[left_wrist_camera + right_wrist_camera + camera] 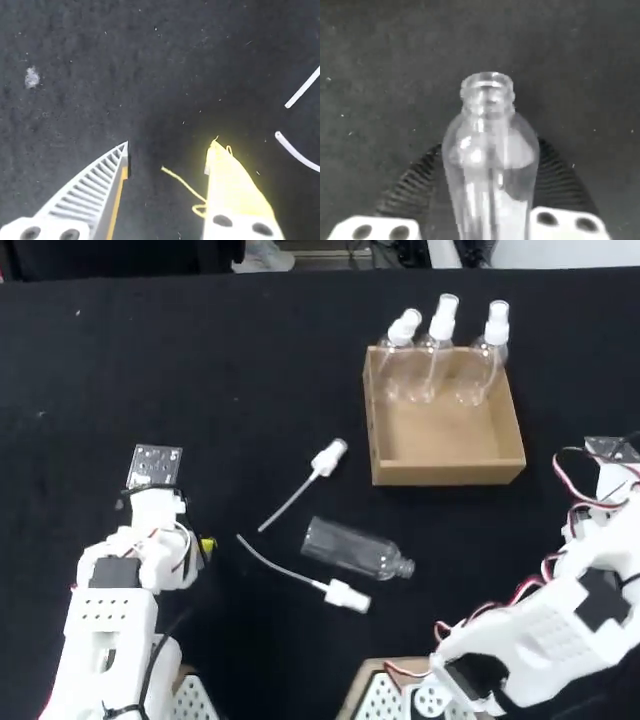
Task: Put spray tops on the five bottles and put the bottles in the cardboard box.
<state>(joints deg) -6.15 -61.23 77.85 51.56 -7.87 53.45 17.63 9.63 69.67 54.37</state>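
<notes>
In the right wrist view my right gripper (pixel 490 150) is part open around a clear uncapped bottle (pixel 490 165), neck pointing away over the black cloth. My right arm (pixel 580 600) is at the table's right edge. My left gripper (pixel 170 155) is open over bare cloth at the left, its yellow finger (pixel 207 545) near the tube ends. Another uncapped bottle (pixel 355 550) lies on its side mid-table. Two loose spray tops lie beside it, one (pixel 328 458) above and one (pixel 345 595) below. The cardboard box (pixel 450 475) holds three capped bottles (pixel 435 370).
The thin white tubes of the two spray tops (pixel 302 92) (pixel 295 150) stretch towards my left gripper. The black cloth (pixel 200 370) covers the whole table. The front half of the box is unoccupied.
</notes>
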